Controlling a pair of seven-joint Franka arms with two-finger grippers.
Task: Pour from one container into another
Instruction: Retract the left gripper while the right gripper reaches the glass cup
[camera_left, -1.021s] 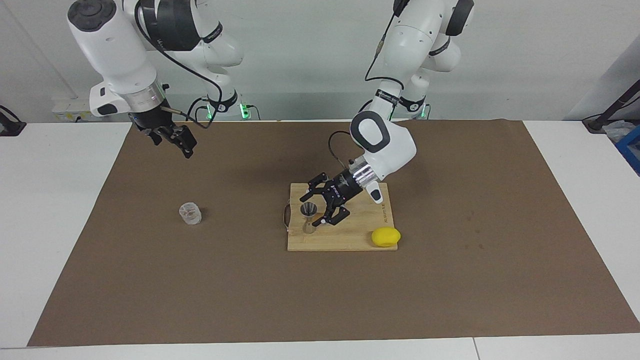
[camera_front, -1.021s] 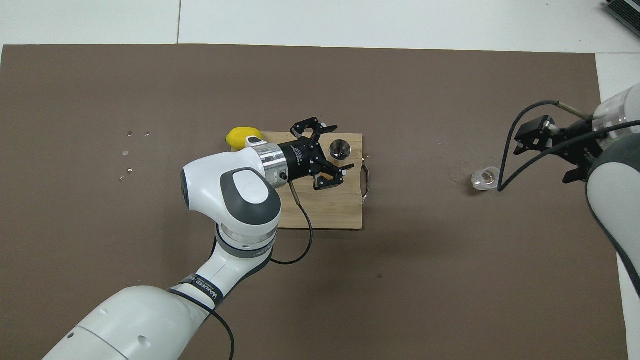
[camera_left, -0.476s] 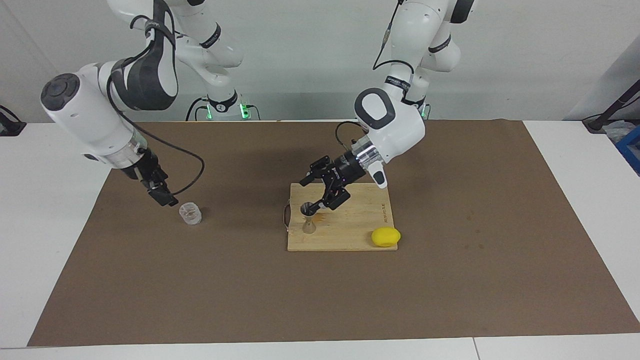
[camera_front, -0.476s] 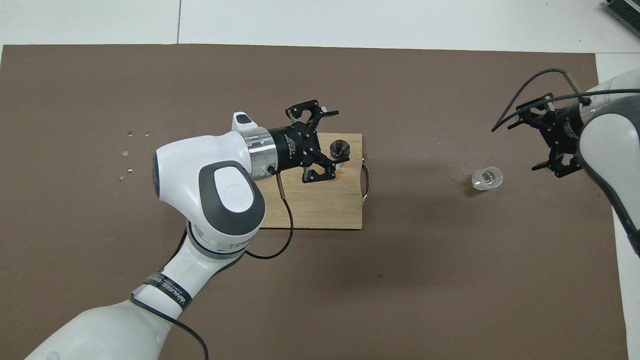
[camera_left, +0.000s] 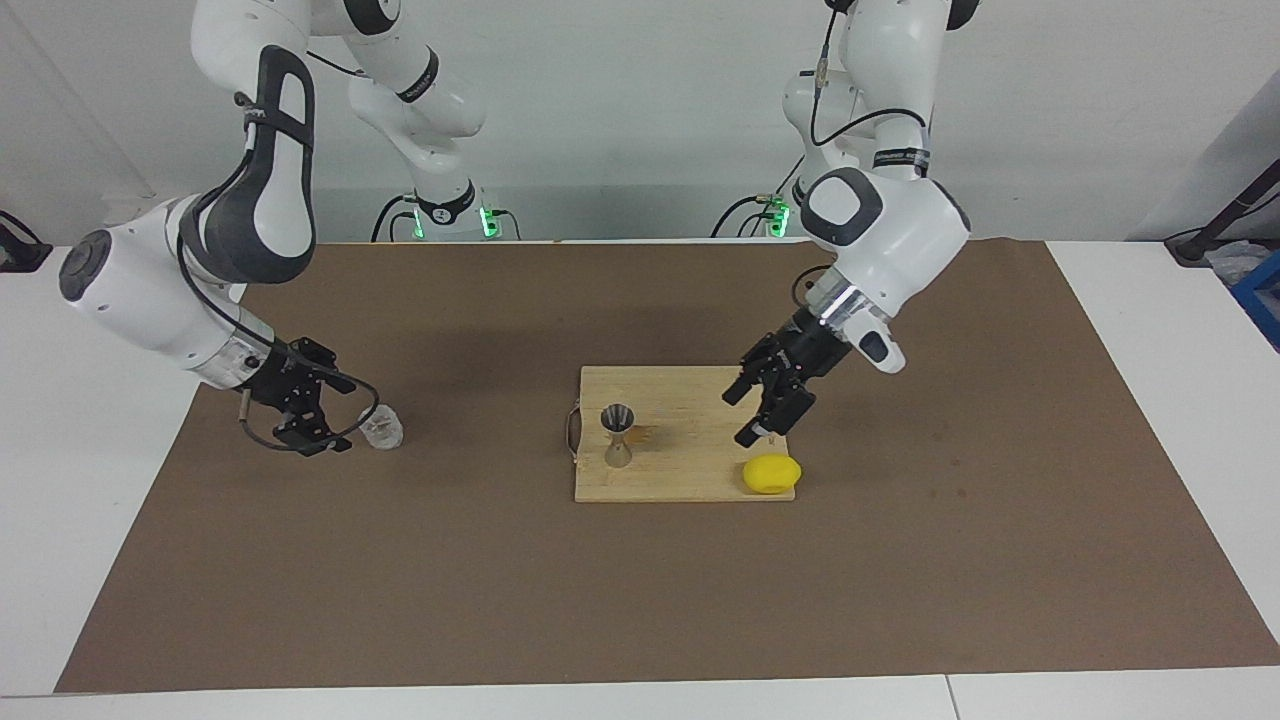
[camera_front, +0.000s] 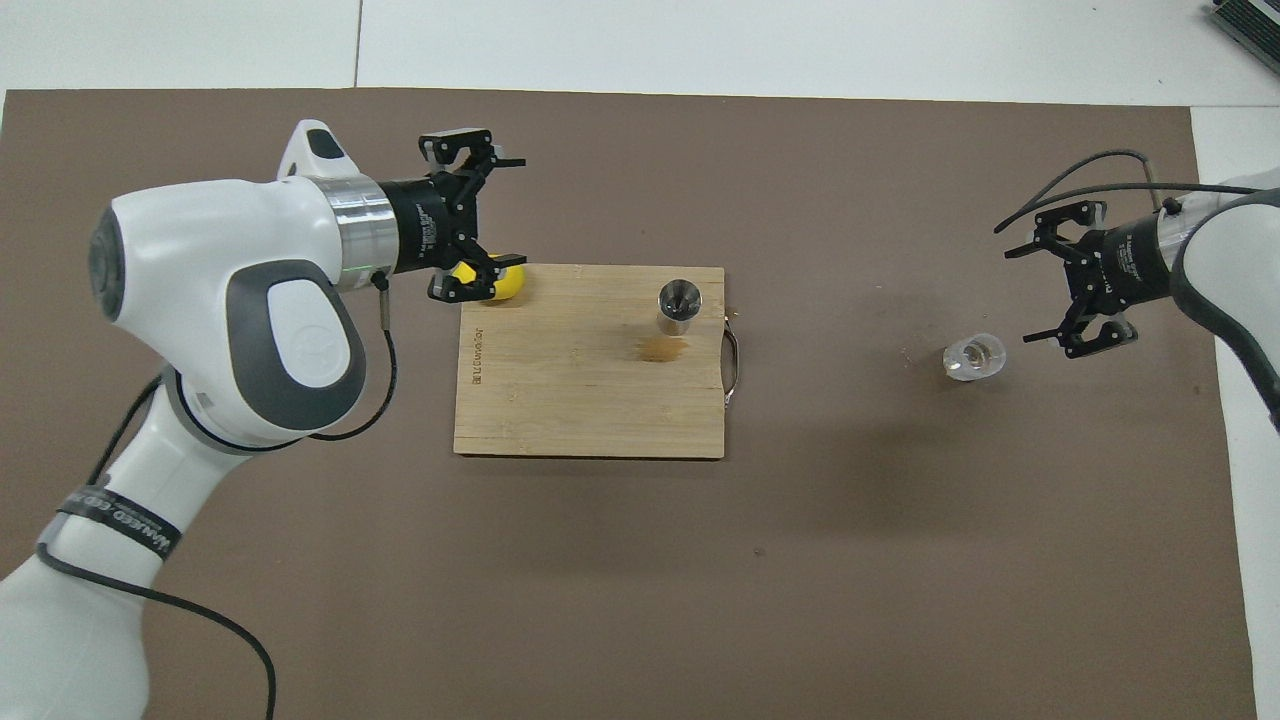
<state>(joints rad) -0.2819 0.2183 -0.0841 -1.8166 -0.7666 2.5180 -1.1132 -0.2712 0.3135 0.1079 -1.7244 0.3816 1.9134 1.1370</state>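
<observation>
The clear glass tumbler (camera_left: 381, 430) (camera_front: 974, 356) stands on the brown mat toward the right arm's end of the table. My right gripper (camera_left: 340, 412) (camera_front: 1025, 295) hangs well above the table near it, open; the tumbler is not between its fingers. The steel hourglass jigger (camera_left: 617, 435) (camera_front: 679, 300) stands upright on the wooden cutting board (camera_left: 690, 480) (camera_front: 590, 400), with nothing gripping it. My left gripper (camera_left: 748, 412) (camera_front: 505, 210) is open and empty over the board's corner by the lemon, well away from the jigger.
A yellow lemon (camera_left: 771, 473) (camera_front: 508, 285) lies at the board's corner toward the left arm's end. A brownish wet patch (camera_front: 657, 348) marks the board beside the jigger. The board has a metal handle (camera_front: 733, 355) on its end toward the tumbler.
My left gripper has drawn back from around the jigger to the lemon corner of the board. My right gripper has come down from high up but is still well above the table, near the tumbler.
</observation>
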